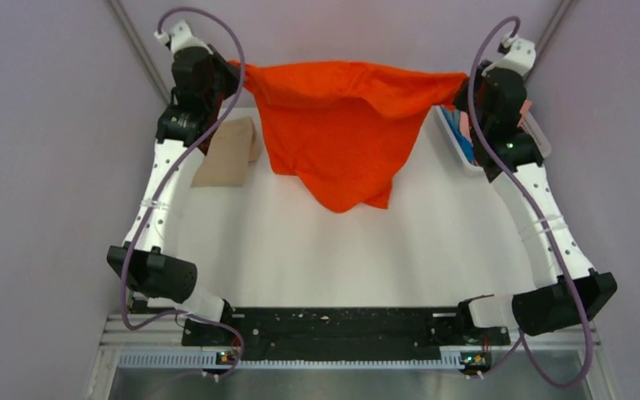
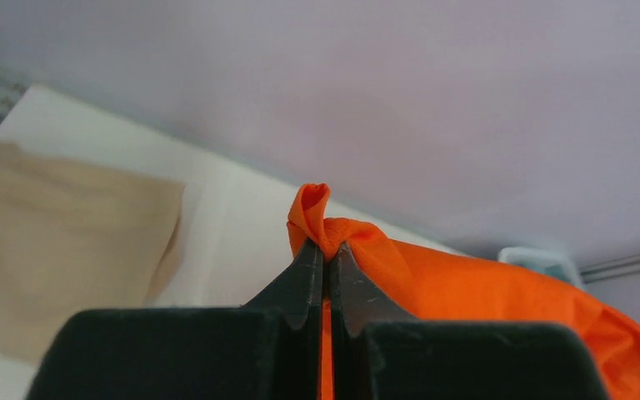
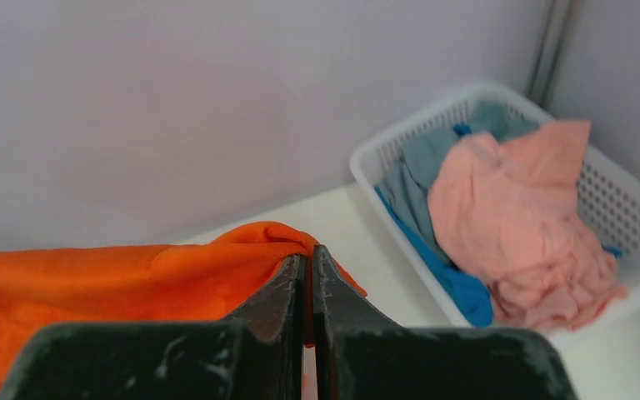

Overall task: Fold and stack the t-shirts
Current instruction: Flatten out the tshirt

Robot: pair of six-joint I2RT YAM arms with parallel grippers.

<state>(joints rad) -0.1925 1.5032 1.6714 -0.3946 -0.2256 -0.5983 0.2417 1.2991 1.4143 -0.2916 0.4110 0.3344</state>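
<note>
Reaching up and forward from their bases at the near edge of the white bench [image 1: 300, 258], the two arms stand raised and spread. The left arm [image 1: 160, 187] is at the far left and the right arm [image 1: 533, 196] at the far right, with their wrists about level. Between them hangs one bright orange t-shirt [image 1: 342, 125]. Its top edge runs from wrist to wrist with a slight sag, and its soft body falls in loose folds to a crooked point over the middle of the bench. Whether that point touches the surface cannot be told. The left jaws are pinched together on a twisted nub of the orange cloth that pokes out past their tips. The right jaws are closed just as tightly on a fold at the shirt's other end. Both pairs are dark, wedge-shaped and scuffed with pale marks. One tan-beige t-shirt [image 1: 225, 154] lies flat on the bench at the far left, a smooth, roughly rectangular shape partly hidden behind the left arm. At the far right stands one white plastic basket [image 3: 625, 208] with lattice walls. Crumpled garments lie in it: a salmon-pink shirt [image 3: 525, 225] on top, a bright blue shirt [image 3: 467, 292] under it, and some grey-blue cloth [image 3: 417, 171] toward the back.
</note>
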